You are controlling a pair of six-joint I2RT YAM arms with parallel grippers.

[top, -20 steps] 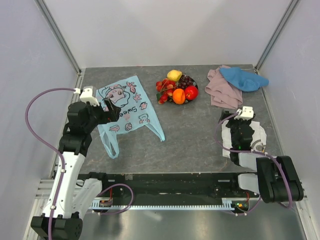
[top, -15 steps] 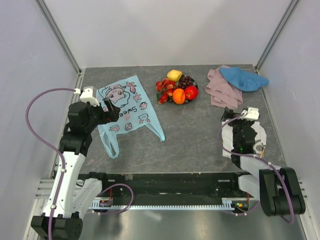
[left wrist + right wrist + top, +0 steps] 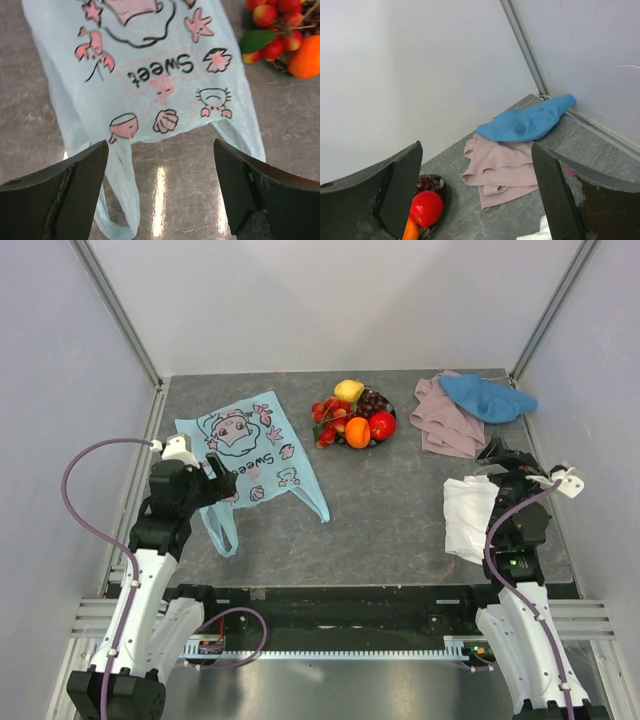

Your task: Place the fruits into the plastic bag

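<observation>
Both pairs of jaws stand wide apart and hold nothing. The left gripper (image 3: 159, 146) hovers over the near end of the plastic bag (image 3: 250, 440). That bag lies flat on the left part of the table (image 3: 385, 520), its two handles (image 3: 222, 530) trailing toward the near edge.

The fruits (image 3: 352, 417) sit piled on a plate (image 3: 443, 187) at the back middle, just right of the bag and not touching it. The right gripper (image 3: 508, 456) is raised near the right wall (image 3: 592, 390), facing the back corner.

Bare tabletop lies open between the bag and the white cloth (image 3: 465, 515).

Count:
- one bag
- one plate
- one lemon (image 3: 348, 390)
- one orange (image 3: 358, 431)
- one apple (image 3: 382, 425)
- one bunch of grapes (image 3: 371, 402)
- a cluster of cherries (image 3: 330, 418), too tight to count
- three cloths: the white one, a pink cloth (image 3: 440, 425), and a blue cloth (image 3: 487, 397) lying on the pink
</observation>
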